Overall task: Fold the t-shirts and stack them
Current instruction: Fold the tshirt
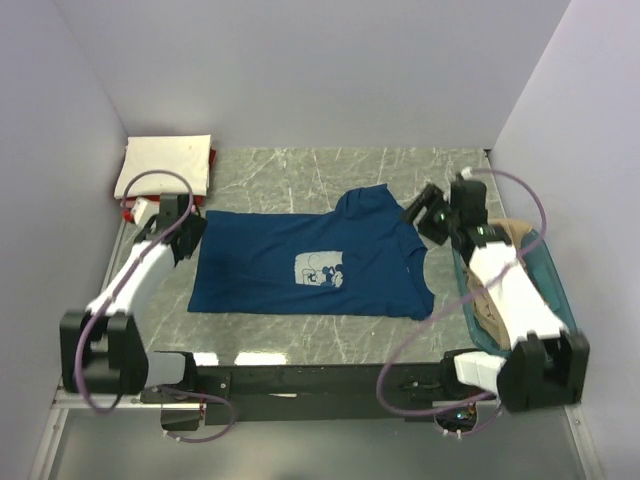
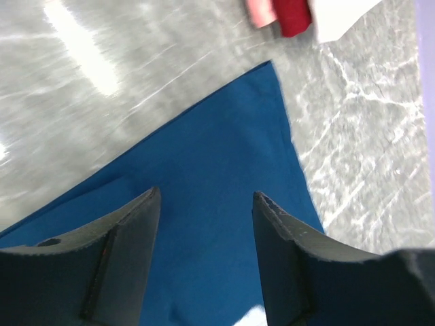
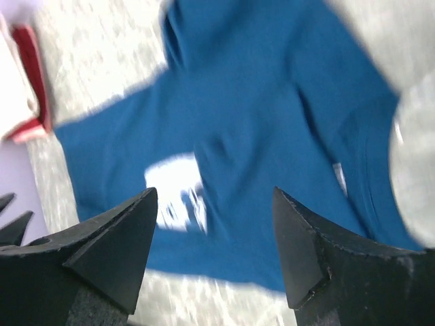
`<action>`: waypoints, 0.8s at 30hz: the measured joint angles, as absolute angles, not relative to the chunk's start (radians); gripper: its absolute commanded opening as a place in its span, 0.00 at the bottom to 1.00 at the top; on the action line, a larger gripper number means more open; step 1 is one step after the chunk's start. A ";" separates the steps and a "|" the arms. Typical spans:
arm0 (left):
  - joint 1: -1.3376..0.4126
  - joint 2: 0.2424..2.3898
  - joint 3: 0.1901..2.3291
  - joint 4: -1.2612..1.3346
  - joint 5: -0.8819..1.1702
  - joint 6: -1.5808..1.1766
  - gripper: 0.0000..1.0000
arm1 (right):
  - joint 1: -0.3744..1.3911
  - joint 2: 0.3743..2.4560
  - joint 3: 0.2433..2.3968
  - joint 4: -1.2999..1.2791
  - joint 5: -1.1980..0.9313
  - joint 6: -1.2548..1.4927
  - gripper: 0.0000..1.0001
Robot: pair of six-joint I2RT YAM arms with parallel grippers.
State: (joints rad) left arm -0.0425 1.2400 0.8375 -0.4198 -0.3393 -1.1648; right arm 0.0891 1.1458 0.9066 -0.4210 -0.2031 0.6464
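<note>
Left pincer [image 2: 204,197]: jaws wide apart with nothing between them. It hangs over the hem end of the dark blue t-shirt [image 1: 300,265], near its far corner.
Right pincer [image 1: 425,212]: jaws wide apart and empty, held above the table [image 1: 290,165] just beside the shirt's collar and sleeves.
Dark blue t-shirt: mid-table, lying flat with the print side up. Hem lies toward the left arm and collar toward the right. Both sleeves lie together on the far side, and the shirt is folded in half lengthwise.
Print [image 1: 320,270]: a pale square on the chest.
Cream tee [image 1: 165,165]: folded, far-left corner of the table, lying on the red tee [image 2: 292,17]. Both are apart from the blue shirt.
Teal tub [image 1: 548,262]: right edge of the table, partly hidden by the right arm, with the tan tee [image 1: 510,232] inside.
Step in hand (judged): blue shirt laid out, first fold already made.
Next move (judged): each pincer lowers to its own end of one long edge and nips both layers. The two then carry that edge across together, level, so the cloth does not skew.
Height above cloth: both pincers are well clear of it, the right one higher.
</note>
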 measured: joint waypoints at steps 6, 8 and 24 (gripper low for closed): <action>-0.057 1.520 1.015 -0.387 -0.336 -1.152 0.59 | 0.089 1.549 1.278 -0.349 -0.187 0.591 0.72; -0.064 1.579 1.050 -0.378 -0.328 -1.143 0.59 | 0.089 1.683 1.416 -0.353 -0.180 0.569 0.72; -0.073 1.968 1.419 -0.434 -0.370 -1.121 0.56 | 0.089 2.222 1.895 -0.477 -0.145 0.434 0.70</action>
State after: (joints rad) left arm -0.0731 1.9678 1.4193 -0.4339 -0.3698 -1.1210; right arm 0.0891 2.2219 1.8946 -0.4770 -0.1448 0.4339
